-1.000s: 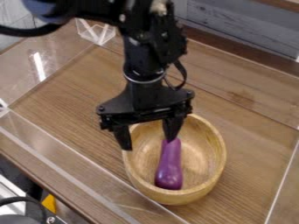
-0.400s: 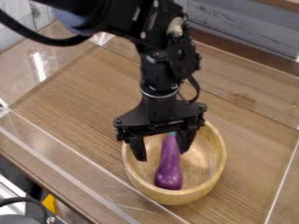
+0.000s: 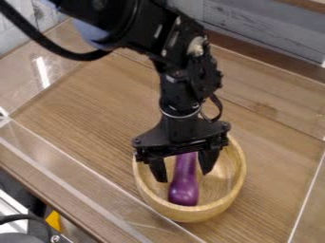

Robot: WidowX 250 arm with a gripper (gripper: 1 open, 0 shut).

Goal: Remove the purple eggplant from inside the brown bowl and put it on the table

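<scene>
The purple eggplant (image 3: 185,182) lies lengthwise inside the brown bowl (image 3: 233,188), which sits on the table (image 3: 89,114) near its front right. My black gripper (image 3: 184,161) points straight down over the bowl, open, its two fingers straddling the eggplant's upper half, one on each side. The fingertips (image 3: 156,171) reach down inside the bowl's rim. Nothing is pinched between them. The eggplant's far end is hidden behind the gripper.
Clear acrylic walls (image 3: 51,171) border the table at the front and left, close to the bowl's front edge. Bare wood-grain tabletop stretches to the left and behind the bowl. The arm (image 3: 140,33) reaches in from the upper left.
The open gripper has sunk and shifted right, from above the bowl's left rim to down inside the bowl, astride the eggplant. The eggplant and bowl have not moved.
</scene>
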